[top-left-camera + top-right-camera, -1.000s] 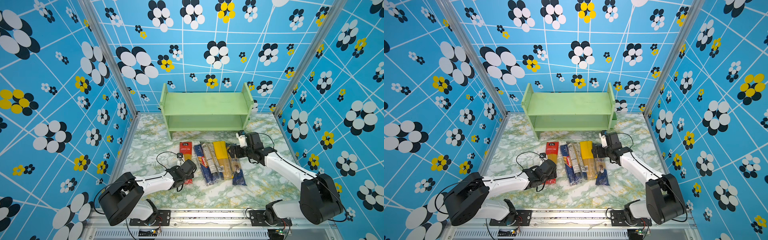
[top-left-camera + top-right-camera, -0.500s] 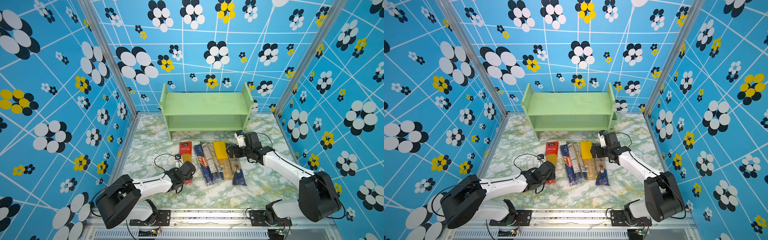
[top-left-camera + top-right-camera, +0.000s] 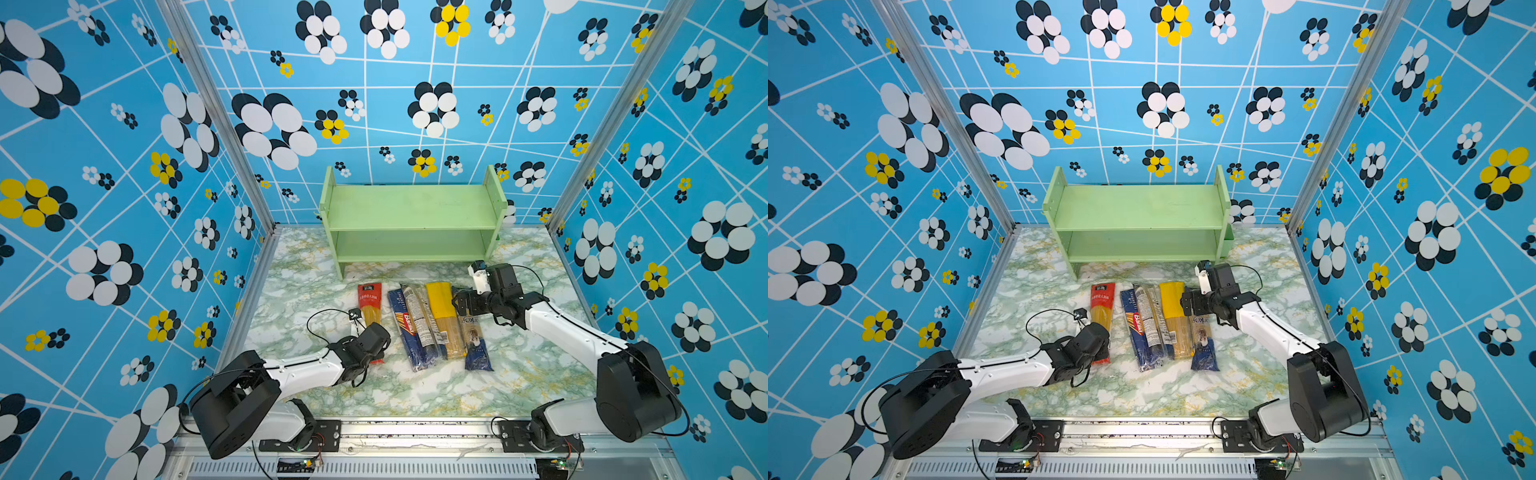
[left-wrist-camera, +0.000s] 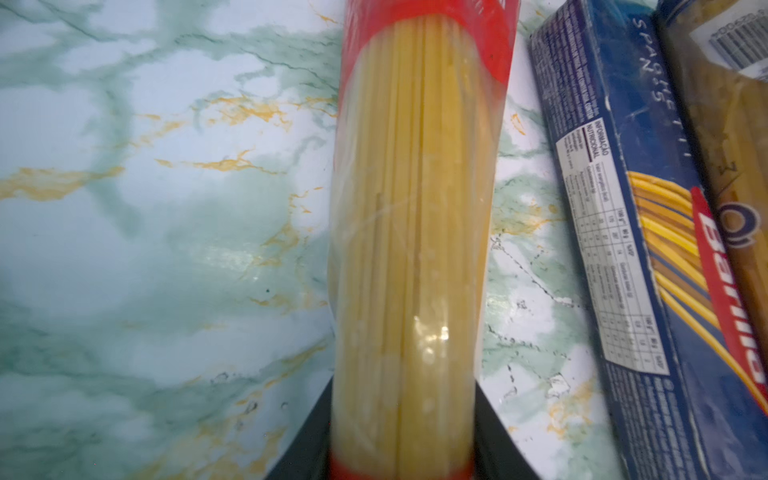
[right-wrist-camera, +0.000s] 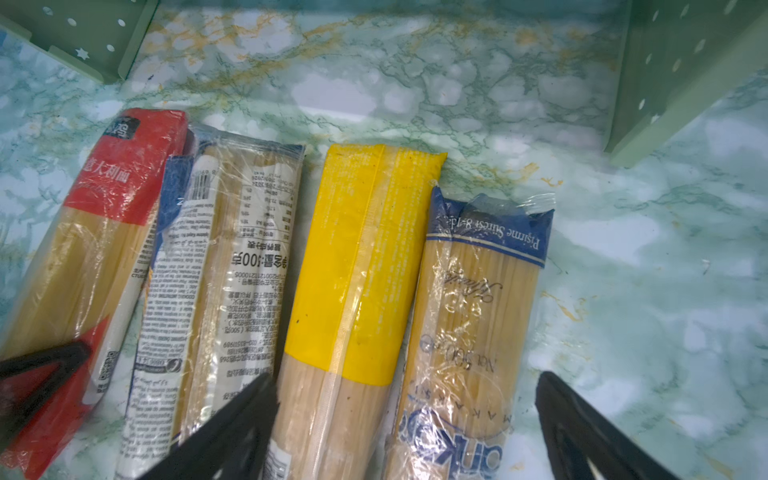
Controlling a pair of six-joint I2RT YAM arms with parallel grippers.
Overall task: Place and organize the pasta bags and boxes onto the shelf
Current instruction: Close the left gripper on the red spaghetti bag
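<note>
Top views both show the tabletop (image 3: 519,386) with the shelf (image 3: 411,208) at its far side, both tiers bare: nothing placed yet! Five pasta packs (image 3: 419,328) lie in a row nearer us. Left gripper (image 4: 404,440) clamps the red bag (image 3: 369,305), leftmost; right gripper (image 5: 405,378) gapes, holding nothing.

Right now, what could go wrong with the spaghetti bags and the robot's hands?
The left hand grips the red bag near one end, so it may sag or slip when lifted. The open right hand straddles the yellow-topped bag and the blue-ended clear bag, so it might grab both.
</note>
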